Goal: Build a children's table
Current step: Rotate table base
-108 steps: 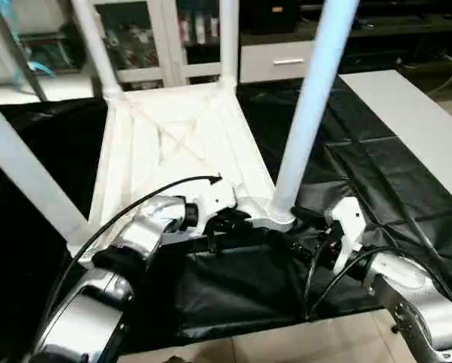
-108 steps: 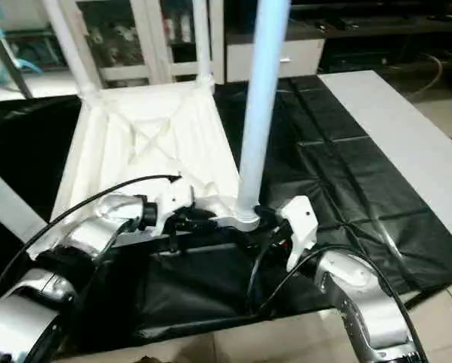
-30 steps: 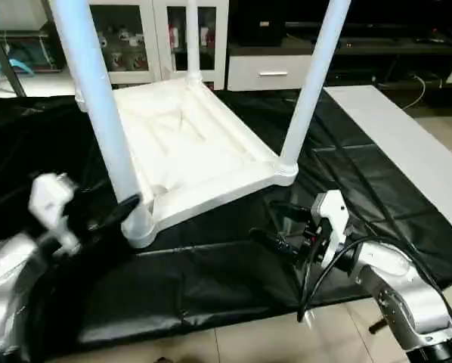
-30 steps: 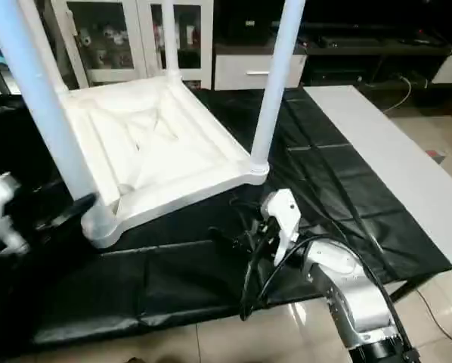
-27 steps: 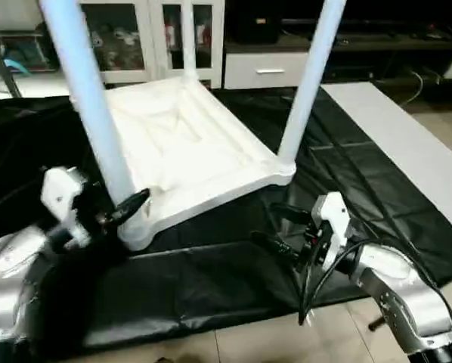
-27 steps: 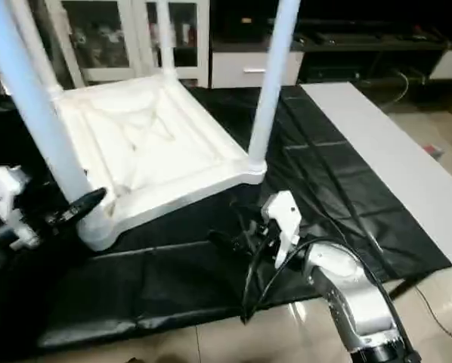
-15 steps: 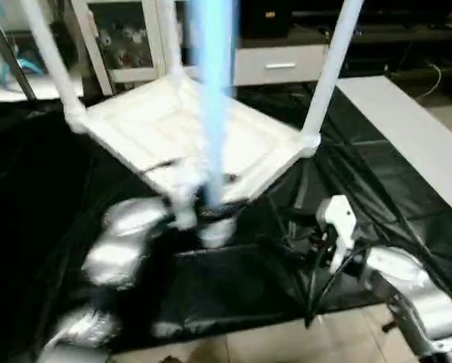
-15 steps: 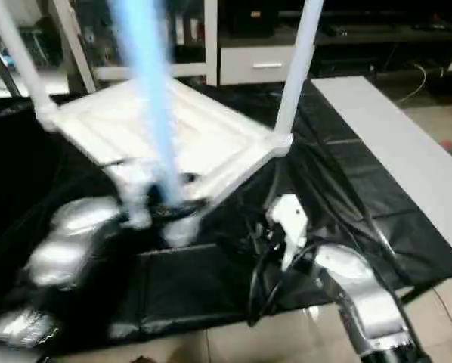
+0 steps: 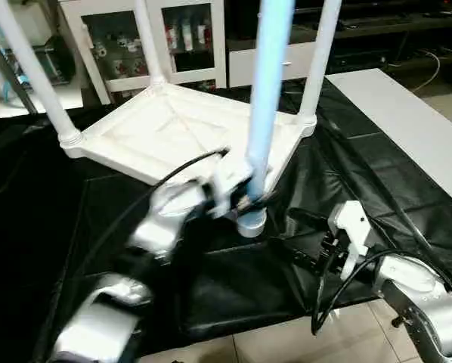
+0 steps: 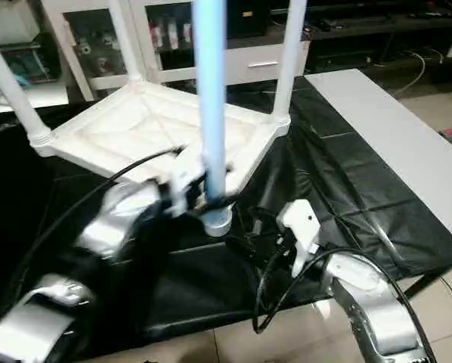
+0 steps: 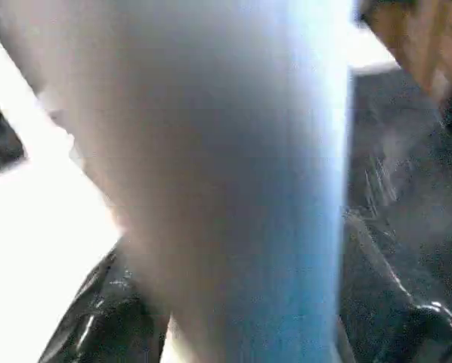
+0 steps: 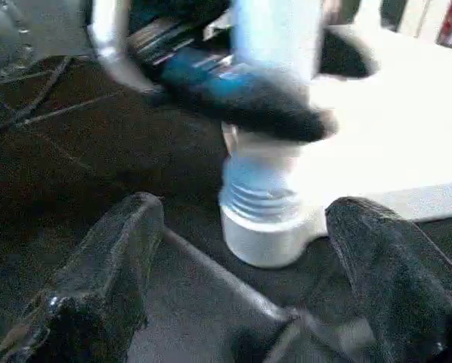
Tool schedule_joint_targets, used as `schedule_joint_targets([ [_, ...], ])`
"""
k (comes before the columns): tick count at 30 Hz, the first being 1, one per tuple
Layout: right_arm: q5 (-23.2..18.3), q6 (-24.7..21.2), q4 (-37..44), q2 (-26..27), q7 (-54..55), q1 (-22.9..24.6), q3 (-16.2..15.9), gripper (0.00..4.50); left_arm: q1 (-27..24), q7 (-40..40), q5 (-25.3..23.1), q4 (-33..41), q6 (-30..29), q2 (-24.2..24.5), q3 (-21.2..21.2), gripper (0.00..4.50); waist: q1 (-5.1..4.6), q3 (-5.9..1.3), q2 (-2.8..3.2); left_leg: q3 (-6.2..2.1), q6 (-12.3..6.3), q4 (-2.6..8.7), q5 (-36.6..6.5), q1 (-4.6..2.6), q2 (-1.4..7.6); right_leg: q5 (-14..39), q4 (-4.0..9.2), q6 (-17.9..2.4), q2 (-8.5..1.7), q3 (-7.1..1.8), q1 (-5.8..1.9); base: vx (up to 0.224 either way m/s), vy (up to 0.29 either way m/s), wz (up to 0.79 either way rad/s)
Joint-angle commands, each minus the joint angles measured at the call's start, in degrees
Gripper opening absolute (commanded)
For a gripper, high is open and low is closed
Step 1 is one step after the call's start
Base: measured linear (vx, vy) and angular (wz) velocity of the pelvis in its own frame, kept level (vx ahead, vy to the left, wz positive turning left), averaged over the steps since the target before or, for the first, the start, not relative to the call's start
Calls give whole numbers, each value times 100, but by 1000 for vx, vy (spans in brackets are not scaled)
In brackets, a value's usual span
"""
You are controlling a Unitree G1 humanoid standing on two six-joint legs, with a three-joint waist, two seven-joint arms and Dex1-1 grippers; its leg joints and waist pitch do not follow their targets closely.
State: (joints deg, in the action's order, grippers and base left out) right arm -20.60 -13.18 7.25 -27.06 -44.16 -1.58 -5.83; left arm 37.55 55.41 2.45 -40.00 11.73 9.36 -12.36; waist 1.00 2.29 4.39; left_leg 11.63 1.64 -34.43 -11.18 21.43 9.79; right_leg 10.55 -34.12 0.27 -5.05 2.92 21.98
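The children's table lies upside down on the black cloth, its ribbed white underside (image 9: 173, 128) facing up and its legs standing upward. One corner socket (image 9: 251, 223) points toward me. My left gripper (image 9: 245, 198) is shut on the near leg (image 9: 267, 98) just above that socket; the leg (image 11: 226, 174) looms close in the left wrist view. My right gripper (image 9: 301, 238) stands open low on the cloth just right of the socket, with nothing in it. Its own fingers (image 12: 113, 257) flank the socket (image 12: 267, 227) without touching it.
The black-draped work table (image 9: 377, 174) carries everything. A pale grey board (image 9: 407, 128) runs along its right side. White cabinets with glass doors (image 9: 181, 38) stand behind. The cloth's front edge (image 9: 286, 318) drops to a tiled floor.
The table has turned on the cloth, so the corner with the held leg now points at me, close to the right gripper. My left arm came across with it. The right gripper stayed put.
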Motion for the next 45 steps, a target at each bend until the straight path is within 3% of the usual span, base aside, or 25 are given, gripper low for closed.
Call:
schedule_joint_targets([
  [1, -10, -71, 204, -24, 5, -9, 88, 380, -74, 430, -113, -134, -17, 241, -166, 300, -8, -336, -114, -197, -577, 405, -1313, -65, 322, 1302, 446, -1307, -320, -192, -197, 0, 0, 0],
  [7, 103, -72, 33, 56, 17, -332, -120, 380, 432, 275, -472, -1066, 339, 631, -118, 300, -4, -342, -88, -205, -324, 433, -1534, -110, 318, 1360, 440, -1273, -335, -203, -172, 0, 0, 0],
  [13, 317, -76, -161, 274, 133, -622, -306, 380, 899, -6, -1095, -1705, 614, 775, -567, 300, 54, -355, -81, -200, -361, 417, -1267, -91, 323, 903, 400, -1365, -352, -213, -189, 0, 0, 0],
  [14, 344, -76, -181, 303, 149, -659, -335, 380, 966, -46, -1172, -1792, 666, 775, -630, 300, 59, -359, -47, -205, -362, 417, -1187, -79, 317, 796, 378, -1381, -357, -206, -208, 0, 0, 0],
  [17, 383, -90, -215, 354, 195, -723, -377, 380, 1070, -97, -1303, -1913, 727, 768, -731, 300, 64, -372, -62, -197, -412, 402, -1085, -76, 324, 557, 359, -1472, -365, -204, -215, 0, 0, 0],
  [20, 513, -116, -293, 397, 275, -828, -473, 380, 1247, 45, -1596, -2131, 761, 806, -943, 300, 61, -365, -62, -196, -407, 408, -1109, -81, 330, 621, 366, -1479, -359, -203, -203, 0, 0, 0],
  [21, 567, -104, -363, 421, 310, -877, -493, 380, 1296, 149, -1693, -2185, 748, 847, -1016, 300, 66, -362, -31, -197, -392, 411, -1134, -86, 327, 669, 376, -1475, -365, -204, -204, 0, 0, 0],
  [27, 943, 73, -1057, 824, 958, -1372, -409, 380, 1584, 260, -2163, -2439, 757, 1161, -1364, 300, 13, -368, -38, -202, -228, 420, -1204, -85, 315, 600, 354, -1537, -364, -201, -206, 0, 0, 0],
  [28, 913, 63, -1088, 883, 995, -1429, -392, 380, 1608, 228, -2224, -2475, 802, 1204, -1400, 300, 14, -369, -89, -196, -255, 417, -1169, -80, 315, 546, 347, -1551, -361, -202, -215, 0, 0, 0],
  [29, 922, 77, -1153, 945, 1061, -1506, -385, 380, 1632, 177, -2289, -2520, 844, 1246, -1434, 300, 30, -380, -49, -197, -312, 405, -1095, -85, 320, 445, 330, -1585, -376, -206, -221, 0, 0, 0],
  [35, 829, 122, -1472, 1193, 996, -1774, -390, 380, 1672, 101, -2438, -2612, 931, 1345, -1490, 300, 9, -381, -55, -196, -385, 403, -1064, -64, 322, 398, 313, -1670, -383, -194, -216, 0, 0, 0],
  [36, 817, 160, -1583, 1260, 901, -1851, -442, 380, 1668, 144, -2451, -2627, 931, 1371, -1497, 300, 17, -376, -49, -186, -364, 402, -1105, -85, 331, 469, 329, -1650, -379, -197, -199, 0, 0, 0],
  [42, 1114, 429, -2419, 1495, 1188, -2321, -417, 380, 1574, 559, -2364, -2564, 890, 1430, -1454, 300, -39, -396, -48, -190, -421, 390, -913, -55, 320, 180, 279, -1750, -379, -187, -213, 0, 0, 0],
  [45, 1160, 477, -2650, 1519, 1283, -2458, -353, 380, 1474, 769, -2302, -2459, 841, 1470, -1442, 300, -39, -379, -73, -182, -424, 389, -970, -57, 324, 332, 287, -1788, -394, -190, -203, 0, 0, 0],
])
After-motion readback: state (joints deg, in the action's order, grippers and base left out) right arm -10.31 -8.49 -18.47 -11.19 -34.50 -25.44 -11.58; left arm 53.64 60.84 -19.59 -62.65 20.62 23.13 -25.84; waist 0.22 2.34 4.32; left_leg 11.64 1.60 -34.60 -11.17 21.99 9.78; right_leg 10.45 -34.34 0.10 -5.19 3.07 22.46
